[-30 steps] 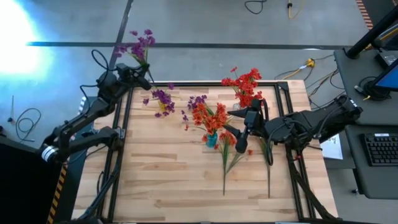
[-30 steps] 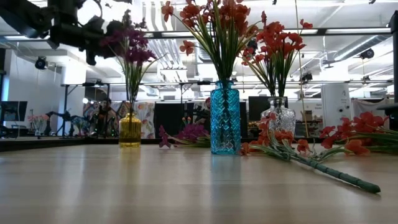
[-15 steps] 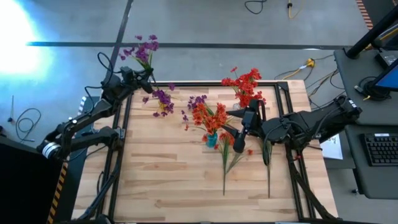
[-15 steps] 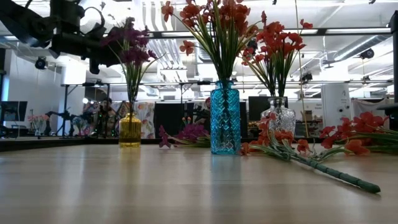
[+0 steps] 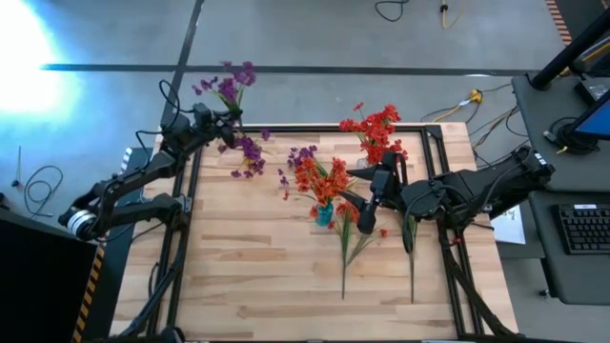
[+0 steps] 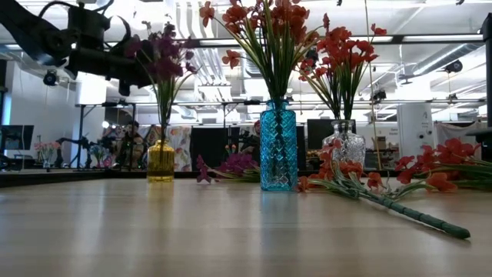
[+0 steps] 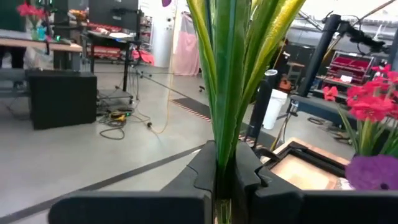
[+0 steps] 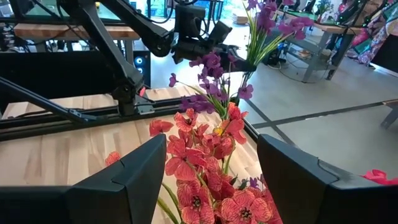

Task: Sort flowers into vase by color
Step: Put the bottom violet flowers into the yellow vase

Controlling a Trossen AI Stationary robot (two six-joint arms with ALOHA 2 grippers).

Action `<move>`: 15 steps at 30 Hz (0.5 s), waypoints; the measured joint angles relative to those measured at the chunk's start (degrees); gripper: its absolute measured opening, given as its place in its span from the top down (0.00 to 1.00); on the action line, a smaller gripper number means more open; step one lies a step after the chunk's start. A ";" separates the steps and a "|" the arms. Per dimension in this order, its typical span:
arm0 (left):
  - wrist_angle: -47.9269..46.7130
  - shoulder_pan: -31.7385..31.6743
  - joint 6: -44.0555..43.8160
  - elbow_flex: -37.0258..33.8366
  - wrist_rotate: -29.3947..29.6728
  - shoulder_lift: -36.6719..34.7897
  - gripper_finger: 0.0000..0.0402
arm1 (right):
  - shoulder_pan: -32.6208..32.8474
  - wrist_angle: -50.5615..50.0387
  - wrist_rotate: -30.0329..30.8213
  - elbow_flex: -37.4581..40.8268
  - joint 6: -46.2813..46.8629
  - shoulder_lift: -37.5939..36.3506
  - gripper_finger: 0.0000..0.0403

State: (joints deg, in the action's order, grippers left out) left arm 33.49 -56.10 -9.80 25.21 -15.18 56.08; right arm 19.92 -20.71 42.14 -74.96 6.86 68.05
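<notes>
Left gripper (image 5: 212, 117) upper left pinches purple-blossomed green-stemmed sprig (image 5: 232, 84) above yellow glass vase (image 6: 161, 161); right gripper (image 5: 360, 211) centre, spread, empty.

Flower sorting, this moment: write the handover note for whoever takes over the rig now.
Left tool: shut on a purple sprig, held above the yellow vase at the table's far left, not yet lowered in.
Right tool: open, empty, hovering beside the blue vase.
Done: yellow vase holds purple flowers; blue vase and clear vase hold red ones.
Left: seat the held sprig; one purple sprig lies on the table behind the blue vase; red sprigs lie on the table to its right.
</notes>
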 joint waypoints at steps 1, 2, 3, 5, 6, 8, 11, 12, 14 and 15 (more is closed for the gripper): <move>0.20 0.00 0.95 0.00 -0.64 0.11 1.00 | 0.00 0.00 -0.01 0.00 -0.01 0.00 0.39; 0.21 0.00 1.89 0.00 -1.02 0.22 1.00 | 0.00 -0.02 -0.01 -0.01 -0.01 0.00 0.39; 0.18 0.01 2.62 0.00 -1.51 0.40 1.00 | 0.00 -0.02 -0.01 -0.01 -0.01 0.00 0.39; 0.16 0.02 3.20 0.00 -2.04 0.75 1.00 | 0.00 0.00 -0.01 -0.02 -0.01 0.00 0.39; 0.18 0.02 3.39 0.00 -2.05 0.88 1.00 | 0.00 0.00 -0.01 -0.02 -0.01 0.00 0.39; 0.20 0.02 4.12 0.00 -2.05 1.19 1.00 | 0.00 -0.02 -0.01 0.00 -0.03 0.00 0.39; 0.24 0.02 4.87 0.00 -2.05 1.66 1.00 | 0.00 -0.02 -0.01 -0.02 -0.03 0.00 0.39; 0.33 0.02 4.87 0.00 -2.05 1.77 1.00 | 0.00 -0.01 -0.01 -0.02 -0.03 0.00 0.39; 0.32 0.02 4.85 0.00 -2.05 1.85 1.00 | 0.00 -0.02 -0.01 -0.02 -0.01 0.00 0.39; 0.35 0.02 4.85 0.00 -2.05 1.85 1.00 | 0.00 -0.02 -0.01 -0.02 -0.02 0.00 0.39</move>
State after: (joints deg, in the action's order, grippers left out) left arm 33.83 -56.07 -4.95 25.21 -17.23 57.93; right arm 19.92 -20.73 42.13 -74.98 6.84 68.05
